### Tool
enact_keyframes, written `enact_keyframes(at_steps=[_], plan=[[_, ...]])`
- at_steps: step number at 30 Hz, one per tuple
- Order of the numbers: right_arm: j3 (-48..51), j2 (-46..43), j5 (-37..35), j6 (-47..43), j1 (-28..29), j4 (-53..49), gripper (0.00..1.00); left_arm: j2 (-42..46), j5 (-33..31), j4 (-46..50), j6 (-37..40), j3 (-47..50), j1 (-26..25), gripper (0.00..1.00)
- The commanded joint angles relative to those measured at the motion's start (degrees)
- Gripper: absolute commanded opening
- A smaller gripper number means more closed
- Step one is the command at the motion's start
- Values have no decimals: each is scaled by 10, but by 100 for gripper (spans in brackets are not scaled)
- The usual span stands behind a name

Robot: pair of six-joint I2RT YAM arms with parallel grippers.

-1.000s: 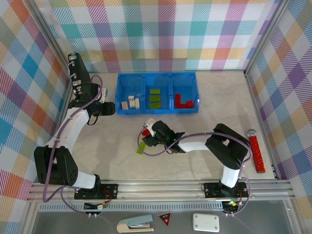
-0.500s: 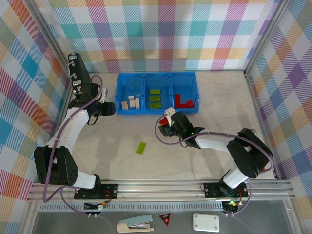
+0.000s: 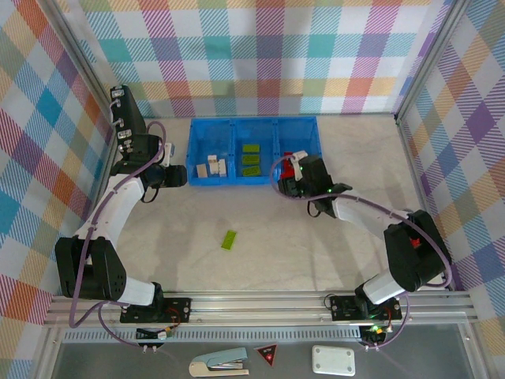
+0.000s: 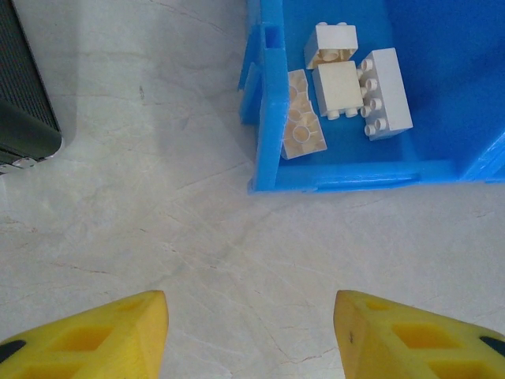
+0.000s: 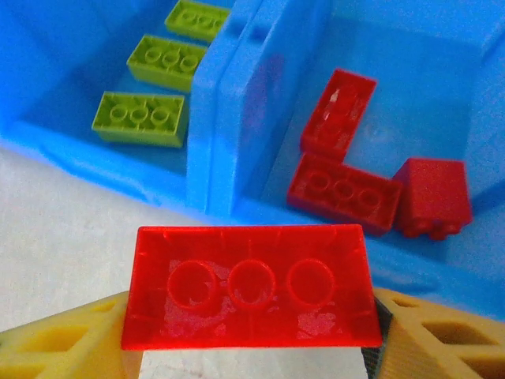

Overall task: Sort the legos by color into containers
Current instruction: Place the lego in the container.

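My right gripper hovers at the front edge of the blue tray's right container. It is shut on a red lego, held underside up between its yellow fingers. Past the tray's divider, three red legos lie in the right container and three lime green ones in the middle one. Several cream legos lie in the left container. One green lego lies on the table. My left gripper stands open over bare table, just left of the tray's corner.
A red glittery stick lies near the right wall. A black panel sits to the left of my left gripper. Plaid walls close in the table on three sides. A stapler lies below the front rail.
My right gripper has carried the red lego from the table's middle up and right to the tray's right container. The green lego stayed on the table. The left arm has not moved.
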State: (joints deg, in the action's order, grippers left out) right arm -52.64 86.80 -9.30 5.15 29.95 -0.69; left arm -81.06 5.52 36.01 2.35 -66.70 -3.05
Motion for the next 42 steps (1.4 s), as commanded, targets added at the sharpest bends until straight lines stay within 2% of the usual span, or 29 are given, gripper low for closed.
enact_keyframes(at_steps=[1,13,25,42], plan=[[-50,23,19,-7,-19,-54,69,0,9,9,-6,-19,8,58],[-244,163,16,-19,-79,-152,70,7,3,10,-5,-18,8,58],[-439,330,0,26,-99,-208,70,10,0,11,-4,-16,9,58],[-589,486,-7,56,-107,-204,73,21,-9,3,-8,-12,8,58]])
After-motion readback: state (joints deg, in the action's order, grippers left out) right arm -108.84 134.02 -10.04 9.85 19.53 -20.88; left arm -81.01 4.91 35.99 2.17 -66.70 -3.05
